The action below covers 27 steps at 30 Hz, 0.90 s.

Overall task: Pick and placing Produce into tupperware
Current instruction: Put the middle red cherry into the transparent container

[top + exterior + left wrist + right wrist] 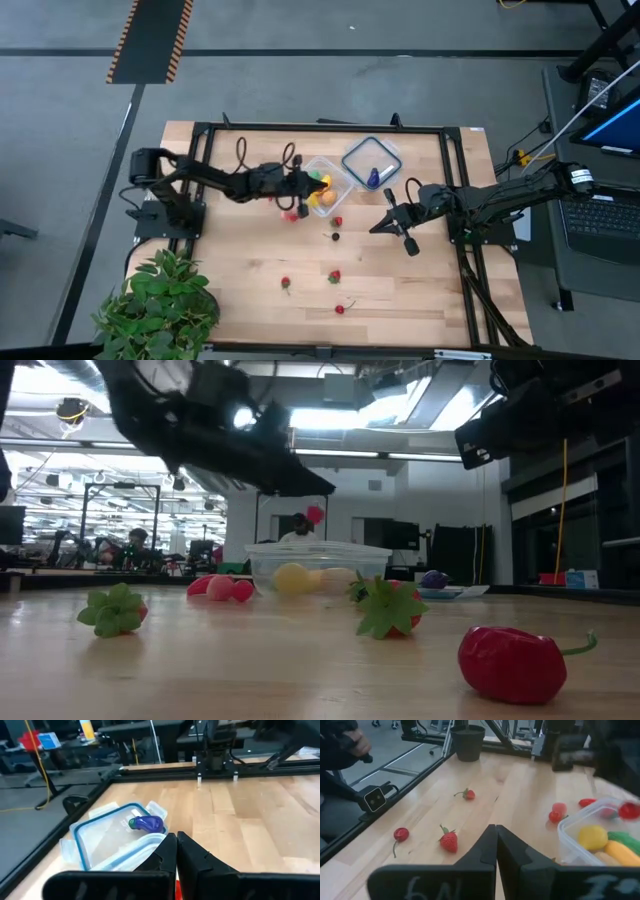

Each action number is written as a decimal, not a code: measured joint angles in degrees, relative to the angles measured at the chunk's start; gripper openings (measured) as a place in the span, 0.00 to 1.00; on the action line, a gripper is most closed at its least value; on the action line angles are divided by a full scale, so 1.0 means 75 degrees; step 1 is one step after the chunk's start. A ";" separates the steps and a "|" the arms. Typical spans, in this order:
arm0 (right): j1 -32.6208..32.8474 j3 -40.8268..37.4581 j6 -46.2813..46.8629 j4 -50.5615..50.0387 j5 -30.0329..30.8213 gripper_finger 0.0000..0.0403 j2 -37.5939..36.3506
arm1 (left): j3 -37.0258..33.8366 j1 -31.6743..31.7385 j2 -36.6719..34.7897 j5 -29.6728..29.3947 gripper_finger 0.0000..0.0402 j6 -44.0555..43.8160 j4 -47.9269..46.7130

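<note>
The clear tupperware [340, 172] stands mid-table and holds yellow, green and orange produce [592, 837]. My left gripper [303, 183] is over its middle, shut, with a small red piece [314, 514] hanging under its tip. My right gripper [380, 226] hovers shut to the tub's right and holds nothing. More produce rests on the wood: red pieces [292, 213] by the tub, strawberries [449, 841] and a cherry [400, 834] nearer the front. A blue-purple piece [147, 823] lies on the lid [372, 158]. My left gripper is shut on the small red piece [629, 810], which hangs below the fingertips, clear of the table, over the tub's middle. The fingers [165, 851] reach nearly level from the table's left. They hide the place of contact, so which part they have cannot be told.
A leafy potted plant [160, 305] stands at the near left corner. A black frame [320, 128] runs around the table. The flat lid with a greyish-blue rim lies just beyond the tub's far right. Bare wood lies between the tub and the front strawberries.
</note>
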 joint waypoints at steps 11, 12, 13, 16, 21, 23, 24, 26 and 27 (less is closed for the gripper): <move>0.0000 0.0000 -0.0104 0.0075 -0.0003 0.02 0.0000 | 0.2071 0.0744 0.0667 0.1349 0.00 -0.0037 -0.3075; 0.0000 0.0000 -0.0153 0.0076 -0.0003 0.02 0.0000 | 0.2233 0.0790 0.0746 0.1541 0.00 -0.0021 -0.3243; 0.0000 0.0000 -0.0174 0.0077 -0.0003 0.02 0.0000 | 0.2387 0.0822 0.0830 0.1678 0.00 0.0006 -0.3384; 0.0000 0.0000 -0.0168 0.0074 -0.0003 0.02 0.0000 | 0.2747 0.0893 0.1136 0.1923 0.00 0.0153 -0.3600; 0.0000 0.0000 -0.0165 0.0074 -0.0003 0.02 0.0000 | 0.3241 0.0947 0.1730 0.2236 0.00 0.0183 -0.3901; 0.0000 0.0000 -0.0166 0.0073 -0.0003 0.02 0.0000 | 0.3332 0.0947 0.1893 0.2244 0.00 0.0199 -0.3944; 0.0000 0.0000 -0.0166 0.0073 -0.0003 0.02 0.0000 | 0.3353 0.0947 0.1943 0.2253 0.00 0.0227 -0.3897; 0.0000 0.0000 -0.0166 0.0071 -0.0003 0.02 0.0000 | 0.3357 0.0947 0.1987 0.2292 0.00 0.0245 -0.3927; 0.0000 0.0000 -0.0166 0.0071 -0.0003 0.02 0.0000 | 0.3357 0.0947 0.2017 0.2323 0.00 0.0252 -0.3893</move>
